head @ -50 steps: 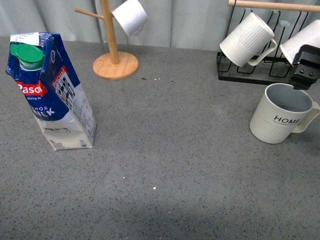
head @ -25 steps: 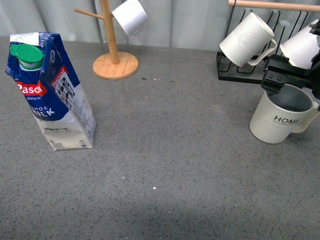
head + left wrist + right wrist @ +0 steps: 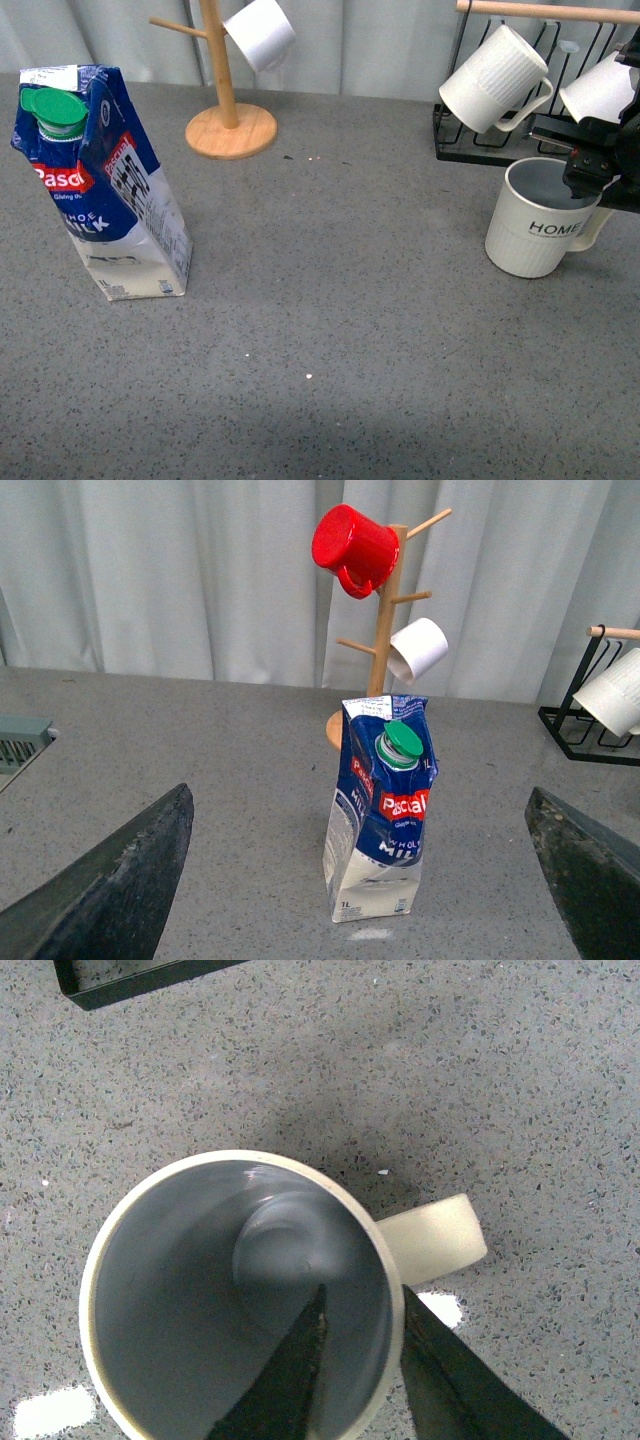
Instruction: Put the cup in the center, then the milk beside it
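At the left the milk (image 3: 100, 190) stands upright and untouched, with the left gripper (image 3: 358, 810) facing it, jaws wide open. Nothing stands yet in the middle of the table (image 3: 340, 270). At the far right the right gripper (image 3: 588, 185) pinches the rim of the cup (image 3: 530, 235) beside its handle. Both placings remain to be done.

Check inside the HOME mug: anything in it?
Empty: bare grey-blue wall and floor of the cup. The only thing inside is one finger of the right gripper, its other finger outside the rim. That finger hides a strip of inner wall.
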Tool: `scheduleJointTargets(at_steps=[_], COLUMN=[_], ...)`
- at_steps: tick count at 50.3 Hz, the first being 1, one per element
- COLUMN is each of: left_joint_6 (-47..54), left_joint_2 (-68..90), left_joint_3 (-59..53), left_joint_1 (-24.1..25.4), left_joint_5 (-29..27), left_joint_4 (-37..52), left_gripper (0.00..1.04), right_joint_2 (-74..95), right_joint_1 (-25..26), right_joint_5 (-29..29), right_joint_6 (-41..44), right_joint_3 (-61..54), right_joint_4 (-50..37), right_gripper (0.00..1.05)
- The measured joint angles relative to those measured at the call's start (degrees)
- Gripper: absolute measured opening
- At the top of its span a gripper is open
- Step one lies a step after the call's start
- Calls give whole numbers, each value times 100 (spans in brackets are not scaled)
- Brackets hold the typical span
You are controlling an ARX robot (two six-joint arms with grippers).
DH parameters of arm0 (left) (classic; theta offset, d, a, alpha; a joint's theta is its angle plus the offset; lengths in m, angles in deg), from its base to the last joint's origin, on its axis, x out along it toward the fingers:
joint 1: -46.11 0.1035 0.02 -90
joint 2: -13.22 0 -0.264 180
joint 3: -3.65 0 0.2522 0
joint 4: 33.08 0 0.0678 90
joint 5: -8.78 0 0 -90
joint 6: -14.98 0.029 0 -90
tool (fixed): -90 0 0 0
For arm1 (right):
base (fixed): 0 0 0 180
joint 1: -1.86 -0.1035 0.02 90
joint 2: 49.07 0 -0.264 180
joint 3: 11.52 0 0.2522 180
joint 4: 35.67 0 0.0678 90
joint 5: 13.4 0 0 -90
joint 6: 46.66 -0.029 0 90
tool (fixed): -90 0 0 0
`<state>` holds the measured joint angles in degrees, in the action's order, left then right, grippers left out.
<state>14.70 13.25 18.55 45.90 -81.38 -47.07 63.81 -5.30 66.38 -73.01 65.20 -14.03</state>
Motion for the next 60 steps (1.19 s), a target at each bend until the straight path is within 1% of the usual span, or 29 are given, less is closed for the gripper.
scheduleJointTargets(at_steps=[1,6,12,23,27,35,42,48,60], left_joint_6=[0,0,0,0,0,0,0,0,0], left_joint_2=[0,0,0,0,0,0,0,0,0], left_joint_3=[0,0,0,0,0,0,0,0,0], left_joint_1=[0,0,0,0,0,0,0,0,0], left_joint_5=[2,0,2,0,0,0,0,0,0], left_joint_4=[0,0,0,0,0,0,0,0,0], left_gripper=[98,98,98,98,98,98,98,98,98], right_joint_2=[0,0,-9,-271,-415,-422,-262,15,247], right_joint_1=[0,0,0,-131,-330,-708,-1276,-1631,-1860], right_joint_5=[0,17,28,450,660,761,911,940,863], right_joint_6=[-2,-4,-7,-114,-262,-431,-643,-728,-772], right_joint_3=[0,0,11,11,17,136,448,584,590], right_joint_4=[0,13,66,160,229,304,352,422,424], right_gripper=[18,1,1,1,1,1,1,1,1])
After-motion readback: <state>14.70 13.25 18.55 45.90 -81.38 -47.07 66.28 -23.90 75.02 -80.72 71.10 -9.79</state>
